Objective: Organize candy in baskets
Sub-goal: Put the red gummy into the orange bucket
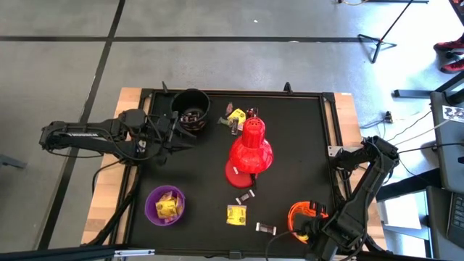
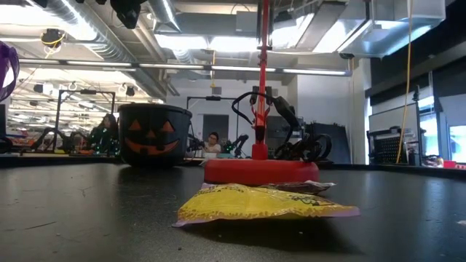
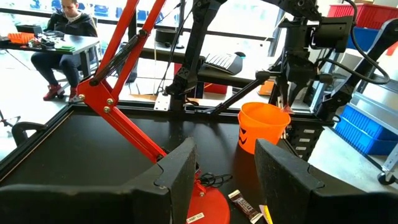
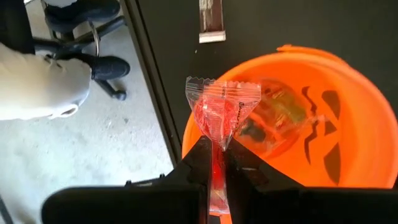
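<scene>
My right gripper (image 4: 217, 163) is shut on a red candy in a clear wrapper (image 4: 221, 112) and points down above the orange bucket (image 4: 323, 130), which holds wrapped sweets. The left wrist view shows that gripper (image 3: 287, 99) over the same orange bucket (image 3: 263, 126). My left gripper (image 3: 224, 180) waits open and empty at the table's left, near the black bucket (image 1: 190, 110). The purple bucket (image 1: 165, 205) holds yellow candy. Loose sweets lie on the mat: a yellow one (image 1: 236, 214), dark ones (image 1: 246, 196) (image 1: 266, 229), and more by the lamp head (image 1: 235, 114). My right gripper pinches one end of the red candy's clear wrapper (image 4: 217, 149) between its two fingers (image 4: 198, 160). The fingers come from above, pointing down. The candy sticks out beyond the fingertips, lifted clear, over the orange bucket's rim on the side toward the table's edge.
A red desk lamp (image 1: 250, 148) stands mid-table, its arm (image 3: 118, 106) slanting across the left wrist view. The black mat has a raised frame (image 1: 330, 123). A chair base (image 4: 93, 31) stands on the floor beside the table. A person sits at a desk (image 3: 65, 31) beyond.
</scene>
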